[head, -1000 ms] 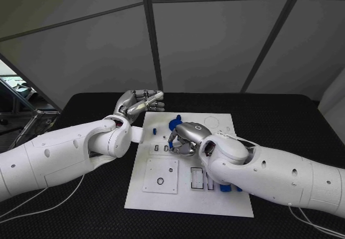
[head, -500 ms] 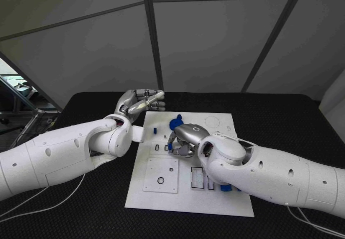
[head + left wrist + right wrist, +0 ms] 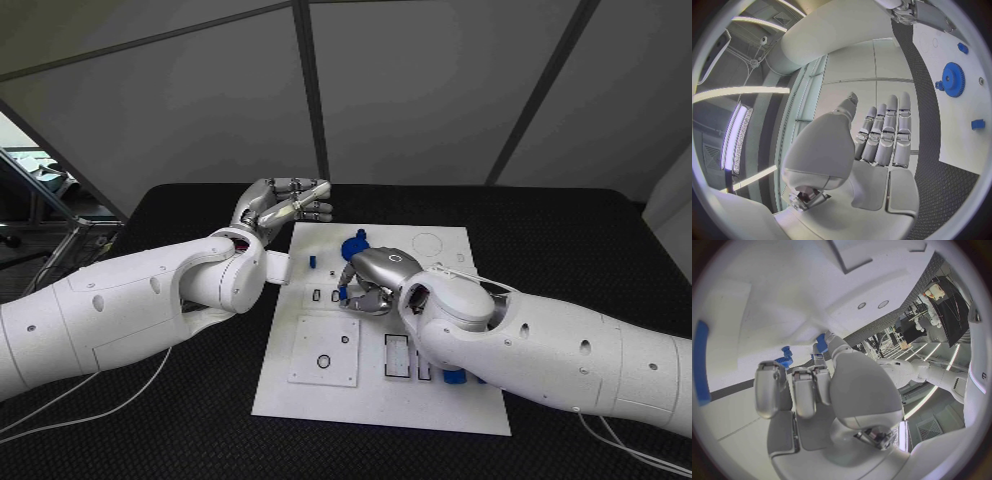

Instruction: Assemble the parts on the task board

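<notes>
The white task board lies in the middle of the black table. My right hand hovers over the board's middle with its fingers curled down, and it seems to pinch a small blue part at its fingertips. A blue gear stands just beyond it. A small blue peg stands near the board's left edge. My left hand is raised beside the board's far left corner, fingers straight, holding nothing.
A raised square plate and rectangular slots sit on the board's near half. More blue parts lie under my right forearm. A long blue part lies on the board. A white cable runs over the table's near left.
My right hand has shifted very slightly over the board's middle, with the small blue part still at its fingertips. The left hand has stayed where it was.
</notes>
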### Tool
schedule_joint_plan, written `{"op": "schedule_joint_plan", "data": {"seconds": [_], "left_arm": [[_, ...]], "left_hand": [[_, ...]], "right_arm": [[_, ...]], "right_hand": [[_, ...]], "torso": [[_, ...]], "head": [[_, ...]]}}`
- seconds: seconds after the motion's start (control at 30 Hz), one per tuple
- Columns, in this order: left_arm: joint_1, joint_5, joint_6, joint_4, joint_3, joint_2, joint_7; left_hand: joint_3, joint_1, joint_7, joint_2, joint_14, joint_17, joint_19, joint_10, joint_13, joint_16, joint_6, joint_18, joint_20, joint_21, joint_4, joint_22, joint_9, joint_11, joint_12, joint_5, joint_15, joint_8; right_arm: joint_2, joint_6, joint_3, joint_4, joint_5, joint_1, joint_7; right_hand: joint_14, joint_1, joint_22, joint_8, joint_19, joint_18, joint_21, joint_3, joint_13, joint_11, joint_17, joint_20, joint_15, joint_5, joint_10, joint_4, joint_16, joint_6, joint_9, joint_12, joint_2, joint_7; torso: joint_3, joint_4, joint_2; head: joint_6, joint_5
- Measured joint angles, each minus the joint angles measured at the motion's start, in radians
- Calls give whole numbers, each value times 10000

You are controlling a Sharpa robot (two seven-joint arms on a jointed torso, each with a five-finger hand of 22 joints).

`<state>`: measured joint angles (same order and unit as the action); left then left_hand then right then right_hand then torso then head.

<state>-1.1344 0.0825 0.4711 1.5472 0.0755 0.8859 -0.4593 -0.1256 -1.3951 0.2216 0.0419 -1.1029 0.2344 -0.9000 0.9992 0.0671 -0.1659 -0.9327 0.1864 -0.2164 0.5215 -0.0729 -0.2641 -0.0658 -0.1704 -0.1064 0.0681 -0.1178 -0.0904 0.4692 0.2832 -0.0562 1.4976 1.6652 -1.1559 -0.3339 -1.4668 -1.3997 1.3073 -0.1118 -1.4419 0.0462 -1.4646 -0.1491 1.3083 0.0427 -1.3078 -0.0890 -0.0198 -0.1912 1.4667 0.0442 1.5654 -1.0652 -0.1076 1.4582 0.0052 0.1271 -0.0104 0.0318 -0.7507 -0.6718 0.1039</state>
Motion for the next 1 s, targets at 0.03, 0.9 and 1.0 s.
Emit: {"op": "schedule_joint_plan", "data": {"seconds": [0.03, 0.9, 1.0], "left_arm": [[0, 0, -1, 0, 0, 1, 1], [-2, 0, -14, -17, 0, 6, 24], [-2, 0, -15, -19, 0, 5, 27]], "left_hand": [[0, 0, 0, 0, 0, 0, 0, 0, 0, 0, 0, -1, 0, 0, 0, 0, 0, 0, 0, 0, 0, 0], [0, 0, 0, 0, 0, -2, -1, 0, 0, 0, 0, 0, -1, 0, 0, 2, 0, 0, 0, 0, 0, -1], [0, 0, 0, 0, 0, -2, -1, 0, 0, 0, 0, 0, -1, 0, 0, -1, 0, 0, 0, 0, 0, -1]], "right_arm": [[7, 0, -1, 2, 10, 0, 0], [61, -59, -13, 26, 126, 6, -91], [60, -69, -13, 25, 132, 5, -96]], "right_hand": [[0, 0, 0, 0, 0, 0, 0, 0, 0, 0, 0, 0, 0, 0, 0, 0, 0, 28, 0, 0, 0, 19], [1, 238, 0, 113, 71, 1, 69, -93, 1, 147, 2, -72, 75, 119, -73, -8, 0, 292, 31, -179, -343, 202], [1, 278, 0, 112, 107, 0, 93, -108, 1, 147, 2, -109, 75, 118, -73, -2, 0, 358, 31, -234, -383, 207]], "torso": [[0, 0, 0], [-1, 0, 1], [0, 0, 1]], "head": [[0, 1], [-29, 12], [-29, 8]]}}
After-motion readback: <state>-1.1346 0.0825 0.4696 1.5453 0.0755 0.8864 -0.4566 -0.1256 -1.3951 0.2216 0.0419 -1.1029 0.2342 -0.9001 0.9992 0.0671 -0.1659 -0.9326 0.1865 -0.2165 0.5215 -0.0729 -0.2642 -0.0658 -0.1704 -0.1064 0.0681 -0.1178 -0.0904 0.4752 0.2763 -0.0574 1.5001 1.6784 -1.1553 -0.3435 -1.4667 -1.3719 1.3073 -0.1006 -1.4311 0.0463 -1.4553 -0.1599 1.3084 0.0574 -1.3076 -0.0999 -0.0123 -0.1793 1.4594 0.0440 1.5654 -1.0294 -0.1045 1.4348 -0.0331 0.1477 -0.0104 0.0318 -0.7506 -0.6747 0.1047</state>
